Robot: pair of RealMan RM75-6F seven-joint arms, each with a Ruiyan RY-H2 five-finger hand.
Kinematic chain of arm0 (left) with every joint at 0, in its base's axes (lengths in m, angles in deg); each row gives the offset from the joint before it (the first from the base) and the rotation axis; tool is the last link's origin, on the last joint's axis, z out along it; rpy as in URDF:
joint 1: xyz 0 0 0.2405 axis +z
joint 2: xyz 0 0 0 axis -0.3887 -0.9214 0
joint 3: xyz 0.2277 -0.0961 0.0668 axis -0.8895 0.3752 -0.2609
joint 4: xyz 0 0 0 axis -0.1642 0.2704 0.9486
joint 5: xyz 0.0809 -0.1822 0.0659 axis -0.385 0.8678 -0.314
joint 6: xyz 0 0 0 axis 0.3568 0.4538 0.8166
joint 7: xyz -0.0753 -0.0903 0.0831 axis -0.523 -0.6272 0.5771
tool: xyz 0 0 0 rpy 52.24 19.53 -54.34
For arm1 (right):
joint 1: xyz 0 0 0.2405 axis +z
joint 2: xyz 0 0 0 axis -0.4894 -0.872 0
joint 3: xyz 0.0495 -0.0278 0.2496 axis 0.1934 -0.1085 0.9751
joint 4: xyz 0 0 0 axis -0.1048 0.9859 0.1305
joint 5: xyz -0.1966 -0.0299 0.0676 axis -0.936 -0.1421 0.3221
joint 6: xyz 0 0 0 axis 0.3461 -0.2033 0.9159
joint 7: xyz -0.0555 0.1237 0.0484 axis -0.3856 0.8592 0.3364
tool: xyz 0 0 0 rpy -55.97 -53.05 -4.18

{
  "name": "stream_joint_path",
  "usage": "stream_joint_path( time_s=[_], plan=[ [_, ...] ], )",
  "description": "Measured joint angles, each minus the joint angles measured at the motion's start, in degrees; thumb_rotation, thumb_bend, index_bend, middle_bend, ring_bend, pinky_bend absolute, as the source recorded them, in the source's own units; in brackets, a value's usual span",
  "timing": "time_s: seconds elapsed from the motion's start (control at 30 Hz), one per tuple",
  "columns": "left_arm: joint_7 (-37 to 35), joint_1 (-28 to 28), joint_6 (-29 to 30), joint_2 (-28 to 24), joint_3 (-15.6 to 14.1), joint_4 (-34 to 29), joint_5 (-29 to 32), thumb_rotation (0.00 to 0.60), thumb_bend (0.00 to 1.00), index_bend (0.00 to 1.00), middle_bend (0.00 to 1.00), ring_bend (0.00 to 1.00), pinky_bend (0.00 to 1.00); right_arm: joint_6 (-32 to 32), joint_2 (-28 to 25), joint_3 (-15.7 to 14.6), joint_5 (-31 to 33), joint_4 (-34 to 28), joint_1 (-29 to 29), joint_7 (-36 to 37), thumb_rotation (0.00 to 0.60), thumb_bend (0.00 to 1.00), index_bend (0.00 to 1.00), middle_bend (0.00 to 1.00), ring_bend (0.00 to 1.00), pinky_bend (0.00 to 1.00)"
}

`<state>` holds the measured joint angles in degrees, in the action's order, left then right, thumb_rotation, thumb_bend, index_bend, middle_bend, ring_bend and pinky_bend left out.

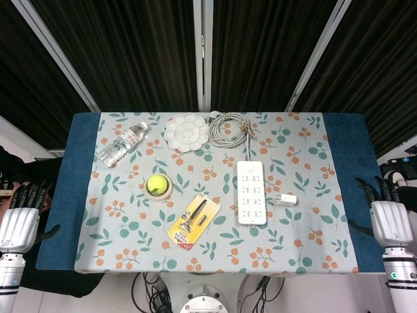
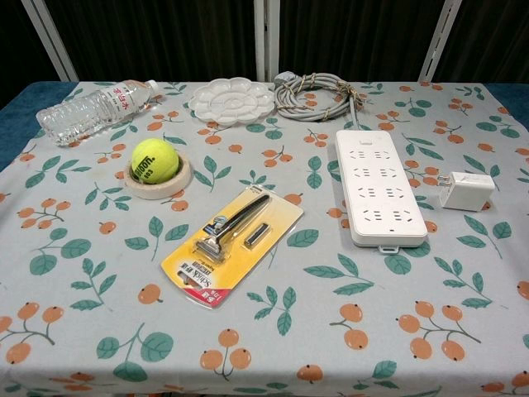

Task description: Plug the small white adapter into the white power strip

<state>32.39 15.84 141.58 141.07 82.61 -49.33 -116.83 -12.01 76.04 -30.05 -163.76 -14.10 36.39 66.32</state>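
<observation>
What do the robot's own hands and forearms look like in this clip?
Left hand and right hand: silvery-white backs, black fingers. Below each sits a white cylindrical forearm, the right one bearing a small green mark at the wrist. Only the head view shows them.

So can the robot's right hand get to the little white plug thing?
Probably yes. The right hand is open at the table's edge, the adapter lies on its side of the power strip, and nothing lies between them.
</observation>
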Motion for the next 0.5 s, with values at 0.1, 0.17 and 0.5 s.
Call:
stream_joint_path(
  time_s=[0.1,0.17,0.5],
  plan=[
    [0.0,-0.2,-0.4,0.0,0.1,0.0,0.2,0.6,0.13,0.01,0.0,0.0,0.0,-0.6,0.0,0.0,-0.3,-0.1,-0.3,0.0,0.6,0.03,0.14,0.23,0.02,0.04],
    [-0.1,-0.4,-0.6,0.0,0.1,0.0,0.2,0.6,0.13,0.01,0.0,0.0,0.0,-0.4,0.0,0.0,-0.3,-0.1,-0.2,0.0,0.6,0.03,0.14,0.24,0.02,0.04],
    [-0.4,0.0,0.1,0.1,-0.1,0.0,-0.1,0.6,0.13,0.01,0.0,0.0,0.0,1.9,0.3,-0.6,-2.2,0.1,1.4,0.4,0.6,0.03,0.15,0.25,0.03,0.04]
  ],
)
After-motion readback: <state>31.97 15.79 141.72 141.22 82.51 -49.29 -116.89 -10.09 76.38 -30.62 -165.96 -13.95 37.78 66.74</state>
